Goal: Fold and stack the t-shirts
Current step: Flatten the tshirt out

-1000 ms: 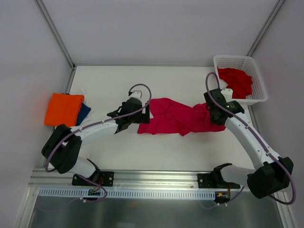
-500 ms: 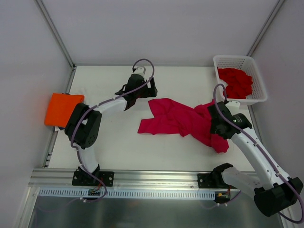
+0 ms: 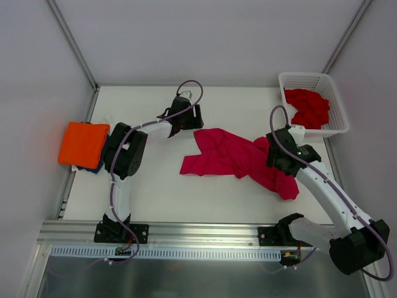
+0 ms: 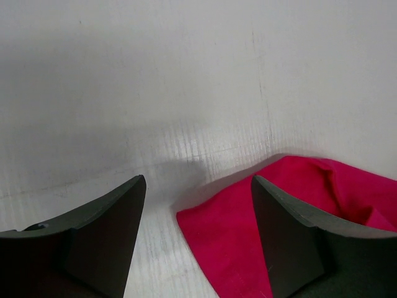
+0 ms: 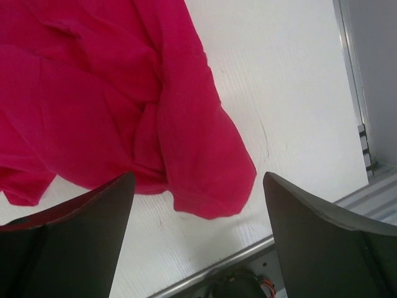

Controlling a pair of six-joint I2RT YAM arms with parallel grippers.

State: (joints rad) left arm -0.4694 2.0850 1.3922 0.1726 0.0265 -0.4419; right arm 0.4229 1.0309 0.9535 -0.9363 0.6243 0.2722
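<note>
Crumpled crimson-pink cloth t-shirt (image 3: 232,158) lay mid-frame, long axis left-right. Left gripper (image 3: 195,120), jaws apart, empty, beside upper-left corner; right gripper (image 3: 284,164) likewise above right end.

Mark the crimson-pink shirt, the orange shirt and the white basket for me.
crimson-pink shirt (image 3: 231,155): top view, middle of its crumpled body.
orange shirt (image 3: 82,143): top view, centre of its folded face.
white basket (image 3: 305,79): top view, far lattice wall.

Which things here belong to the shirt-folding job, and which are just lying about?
Job:
crimson-pink t-shirt, crumpled mid-table
red t-shirts, heaped in the basket
orange t-shirt, folded
dark blue t-shirt, under the orange one

Lying about:
white basket, only holding the red ones
</note>
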